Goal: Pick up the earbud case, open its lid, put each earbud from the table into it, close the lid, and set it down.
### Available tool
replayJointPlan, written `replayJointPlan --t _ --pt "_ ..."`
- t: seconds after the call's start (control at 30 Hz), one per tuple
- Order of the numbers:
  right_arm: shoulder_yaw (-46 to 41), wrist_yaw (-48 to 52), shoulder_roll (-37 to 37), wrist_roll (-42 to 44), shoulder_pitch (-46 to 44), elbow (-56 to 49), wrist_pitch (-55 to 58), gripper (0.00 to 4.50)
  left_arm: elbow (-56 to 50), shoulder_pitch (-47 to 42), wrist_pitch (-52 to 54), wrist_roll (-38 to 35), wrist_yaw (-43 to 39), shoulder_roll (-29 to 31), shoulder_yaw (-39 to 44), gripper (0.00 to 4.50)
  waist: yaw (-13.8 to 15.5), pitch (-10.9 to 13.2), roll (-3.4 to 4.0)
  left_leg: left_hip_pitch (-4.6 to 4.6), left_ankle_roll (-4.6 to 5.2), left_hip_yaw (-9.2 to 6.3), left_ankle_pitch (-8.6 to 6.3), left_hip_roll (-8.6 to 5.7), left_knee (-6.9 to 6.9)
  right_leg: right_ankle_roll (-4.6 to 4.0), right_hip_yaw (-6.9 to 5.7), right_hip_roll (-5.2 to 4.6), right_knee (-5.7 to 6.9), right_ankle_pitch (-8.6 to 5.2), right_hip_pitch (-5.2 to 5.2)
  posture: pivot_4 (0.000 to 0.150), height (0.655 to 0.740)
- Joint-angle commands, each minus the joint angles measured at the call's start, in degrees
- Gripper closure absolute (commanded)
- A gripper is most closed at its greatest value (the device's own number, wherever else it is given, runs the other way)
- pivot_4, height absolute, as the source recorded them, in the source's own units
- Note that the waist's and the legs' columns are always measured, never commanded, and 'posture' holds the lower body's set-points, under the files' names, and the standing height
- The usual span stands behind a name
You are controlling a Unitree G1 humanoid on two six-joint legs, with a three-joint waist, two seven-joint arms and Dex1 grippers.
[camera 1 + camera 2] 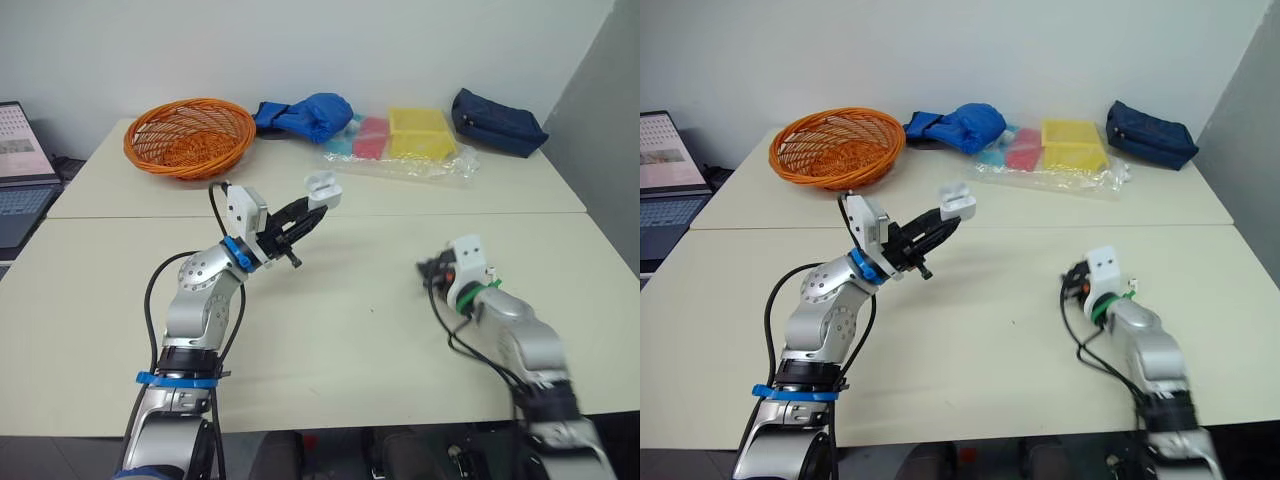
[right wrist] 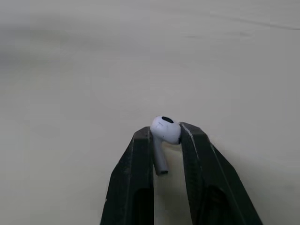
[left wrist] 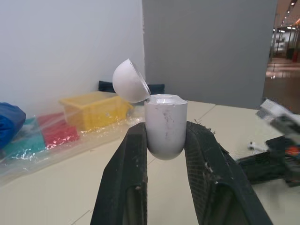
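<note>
The left claw (image 3: 166, 129) grips the open earbud case (image 3: 165, 119); the right claw (image 2: 165, 136) pinches an earbud (image 2: 166, 128), seemingly by its head, risking slippage.

Head eyes overlook the table (image 1: 350, 320) — wrist cameras close.

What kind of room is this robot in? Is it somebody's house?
Probably an office or a lab, not a house. Plain cream tables stand pushed together, an open laptop sits at one side, and the wall behind is bare and white.
</note>
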Motion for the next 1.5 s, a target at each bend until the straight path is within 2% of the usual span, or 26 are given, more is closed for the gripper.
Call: replayJointPlan --t 0.03,0.2,0.4,0.63,0.77,0.93,1.03,1.1,1.37,1.5 --pt "1.2 12.1 -10.4 2.5 3.7 -7.7 0.7 4.04 -1.8 0.2 -1.2 -0.7 -1.4 0.7 0.3 3.74 0.1 0.0 -0.03 0.03 0.00 -0.01 0.00 -0.02 -0.03 0.04 -0.02 -0.01 -0.03 -0.03 0.04 0.150 0.7400" --pt "1.8 23.2 -21.6 1.6 7.8 -6.7 -5.5 4.04 -1.6 0.3 -2.0 -0.6 -1.4 -0.3 0.0 3.74 0.3 0.0 -0.10 0.04 0.00 -0.02 0.00 -0.08 0.13 0.08 -0.06 -0.08 -0.05 0.00 0.11 0.150 0.7400" --pt "1.3 28.1 -24.8 -1.0 6.3 2.3 -13.5 4.04 -3.7 2.6 -2.3 -0.5 -1.4 -1.1 -0.5 3.74 -0.1 0.0 -0.11 0.14 0.00 0.05 0.00 -0.08 0.16 0.13 0.01 -0.06 -0.02 0.06 0.12 0.150 0.7400" --pt "2.3 28.9 -25.4 -3.5 5.0 7.3 -15.7 1.63 -4.0 2.9 -2.3 -0.5 -0.5 -1.4 -0.6 3.74 0.2 0.0 -0.12 0.10 -0.01 0.02 0.00 -0.10 0.18 0.13 -0.02 -0.07 -0.01 0.06 0.14 0.150 0.7400" --pt "2.9 29.6 -28.8 -4.8 6.0 2.9 -12.5 1.63 -3.8 2.9 -2.2 -0.7 -0.3 -1.3 -0.6 3.74 0.2 0.0 -0.12 0.11 -0.01 0.04 0.00 -0.15 0.19 0.15 -0.01 -0.14 -0.01 0.07 0.14 0.150 0.7400" --pt "1.5 26.7 -28.6 -0.2 4.9 -7.2 3.9 1.63 -4.2 3.5 -2.4 -0.6 0.1 -1.8 -1.0 3.74 0.3 0.0 -0.12 0.09 -0.01 0.02 0.00 -0.12 0.17 0.14 -0.03 -0.14 -0.02 0.06 0.12 0.150 0.7400" --pt "-0.2 22.4 -25.7 5.3 2.2 -14.7 19.2 1.63 -4.5 3.8 -2.5 -0.3 0.6 -2.6 -1.3 3.74 0.2 0.0 -0.12 0.09 -0.01 0.01 0.00 -0.09 0.15 0.13 -0.03 -0.13 -0.01 0.06 0.11 0.150 0.7400" --pt "-0.4 20.1 -24.6 6.4 1.1 -17.1 23.9 1.63 -4.4 3.9 -2.7 -0.2 0.8 -2.8 -1.3 3.74 0.1 0.0 -0.12 0.09 -0.01 0.01 0.00 -0.08 0.16 0.13 -0.02 -0.11 0.03 0.06 0.10 0.150 0.7400" --pt "1.6 15.2 -25.7 4.1 3.2 -16.7 23.6 1.63 -4.5 3.9 -3.0 0.3 1.7 -3.0 -1.5 3.74 0.3 0.0 -0.12 0.05 -0.01 0.04 0.00 -0.14 0.16 0.14 -0.02 -0.16 -0.06 0.06 0.10 0.150 0.7400" --pt "3.0 15.7 -27.8 1.6 4.7 -14.4 18.0 1.63 -4.9 4.0 -2.8 0.4 2.1 -2.9 -1.5 3.74 0.2 0.0 -0.12 0.04 -0.01 0.02 0.00 -0.13 0.15 0.14 -0.04 -0.15 -0.07 0.05 0.10 0.150 0.7400"
